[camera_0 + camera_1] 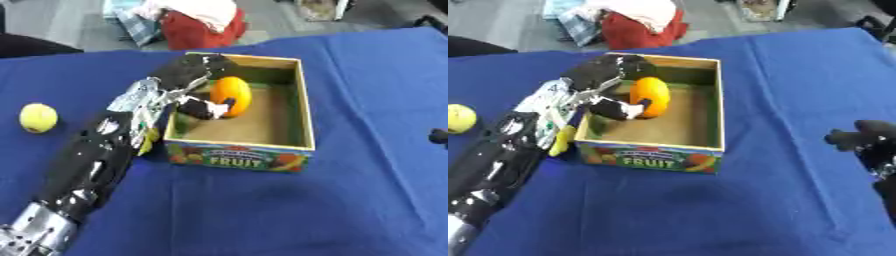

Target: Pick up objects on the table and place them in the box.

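Orange fruit (232,95) inside the box (262,142), in its left half, off the left wall, toward the far wall. Round in outline. Skin plain bright orange, smooth, a little glossy.

Left hand (194,85) reaches over the box's left wall, fingers and thumb (207,108) curled round the fruit from the left side; fruit looks held off the brown floor, though contact underneath cannot be told.

Box: open-topped card, green inside walls, printed front panel reading FRUIT, sitting mid-table on the blue cloth (350,200).

Yellow-green ball (38,117) near the table's left edge, well apart from the box. Yellow thing (562,140) just beside the box's near left corner, partly hidden by the arm.

Right hand (866,137) at the table's right edge, dark, blurred; fingers cannot be told.
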